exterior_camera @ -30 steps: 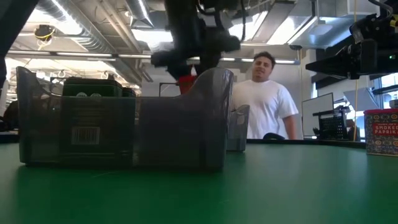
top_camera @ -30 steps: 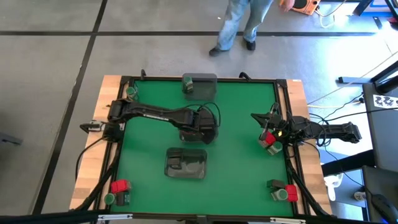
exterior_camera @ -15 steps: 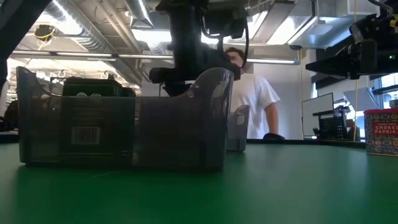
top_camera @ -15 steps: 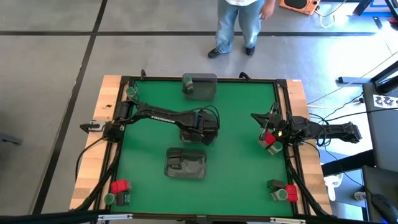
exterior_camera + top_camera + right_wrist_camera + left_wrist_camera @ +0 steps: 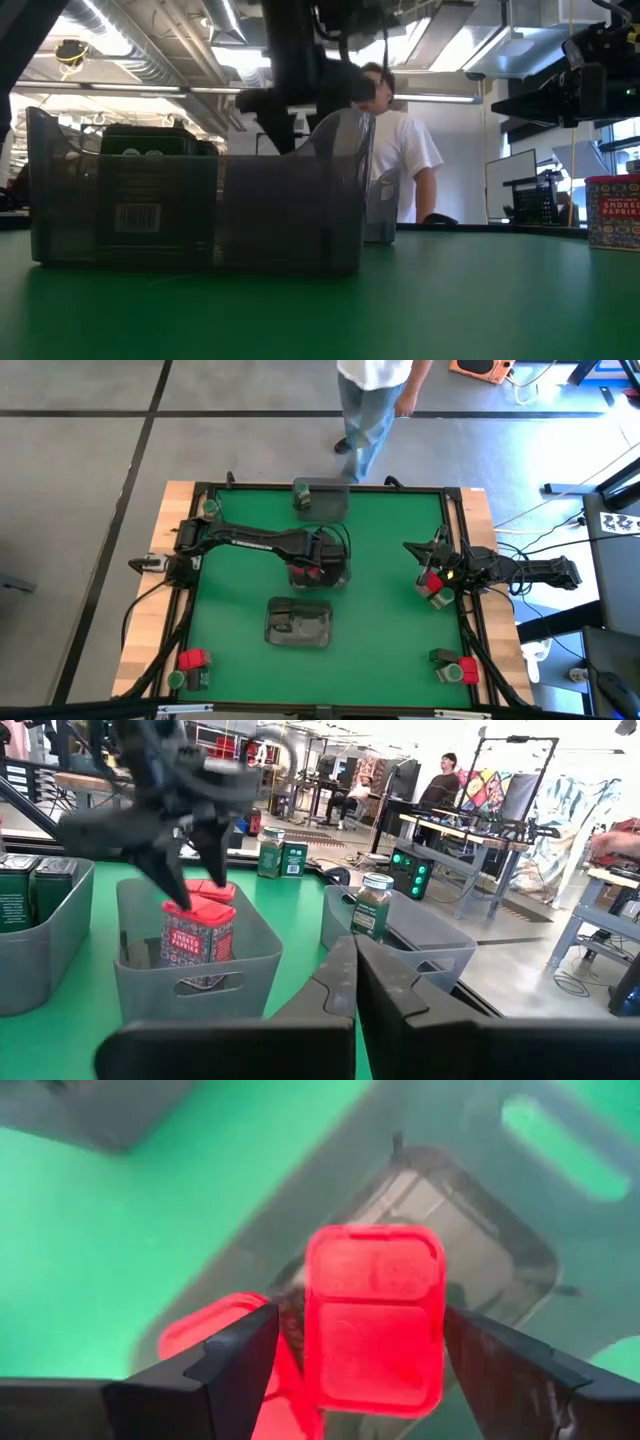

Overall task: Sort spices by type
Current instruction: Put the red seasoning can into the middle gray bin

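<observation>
Over the green tabletop (image 5: pixel 230 600), high view, a person (image 5: pixel 372 400) stands beyond the far edge; the left gripper (image 5: pixel 318 567) hangs above the middle tray (image 5: pixel 318 576), the right gripper (image 5: pixel 418 552) waits near the right edge. Low view: open ceiling, person behind. Left wrist view: fingers (image 5: pixel 240 1370) apart beside a red spice box (image 5: pixel 375 1318), lid up, long axis vertical. Right wrist view: own fingers (image 5: pixel 345 985) together; box upright in tray.

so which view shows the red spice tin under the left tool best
The right wrist view: the red tin stands upright in a grey tray, side label visible, left tool open just above it. The left wrist view shows only its lid. The high view gives a red speck. The low view hides it.
</observation>
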Tool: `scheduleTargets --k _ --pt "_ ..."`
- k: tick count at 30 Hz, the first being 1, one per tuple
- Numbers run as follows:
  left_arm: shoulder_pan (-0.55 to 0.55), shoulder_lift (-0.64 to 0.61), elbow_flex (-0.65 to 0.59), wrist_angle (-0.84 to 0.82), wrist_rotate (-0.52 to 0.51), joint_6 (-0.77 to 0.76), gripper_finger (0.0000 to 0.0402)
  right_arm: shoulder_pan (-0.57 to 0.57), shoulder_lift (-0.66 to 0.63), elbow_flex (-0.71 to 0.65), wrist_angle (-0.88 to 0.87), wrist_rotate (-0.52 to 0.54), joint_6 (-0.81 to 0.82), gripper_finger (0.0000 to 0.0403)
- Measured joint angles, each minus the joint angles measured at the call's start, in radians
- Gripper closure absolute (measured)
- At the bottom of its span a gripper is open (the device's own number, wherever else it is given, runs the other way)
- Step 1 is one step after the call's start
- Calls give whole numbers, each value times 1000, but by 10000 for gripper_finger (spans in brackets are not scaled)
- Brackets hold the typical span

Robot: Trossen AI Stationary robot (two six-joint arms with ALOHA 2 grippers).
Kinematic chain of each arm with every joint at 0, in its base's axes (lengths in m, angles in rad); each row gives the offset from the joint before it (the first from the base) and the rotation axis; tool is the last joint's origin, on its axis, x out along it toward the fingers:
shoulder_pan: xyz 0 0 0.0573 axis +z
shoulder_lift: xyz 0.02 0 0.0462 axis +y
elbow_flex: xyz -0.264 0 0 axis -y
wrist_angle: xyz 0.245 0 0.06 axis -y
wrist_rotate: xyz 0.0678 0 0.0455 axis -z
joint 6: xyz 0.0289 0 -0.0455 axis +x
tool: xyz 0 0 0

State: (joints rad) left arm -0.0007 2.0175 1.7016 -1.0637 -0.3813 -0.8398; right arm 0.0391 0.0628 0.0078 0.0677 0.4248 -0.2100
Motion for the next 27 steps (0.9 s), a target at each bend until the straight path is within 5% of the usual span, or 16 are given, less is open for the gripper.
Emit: scheduleTargets --k 3,12,27 --pt "-7 -34 0 35 -48 30 122 0 0 0 -1 0 0 397" --pt "-67 22 0 270 -39 460 122 0 0 0 -1 0 0 397" --pt "-20 119 -3 229 -145 541 121 0 1 0 -2 -18 4 397"
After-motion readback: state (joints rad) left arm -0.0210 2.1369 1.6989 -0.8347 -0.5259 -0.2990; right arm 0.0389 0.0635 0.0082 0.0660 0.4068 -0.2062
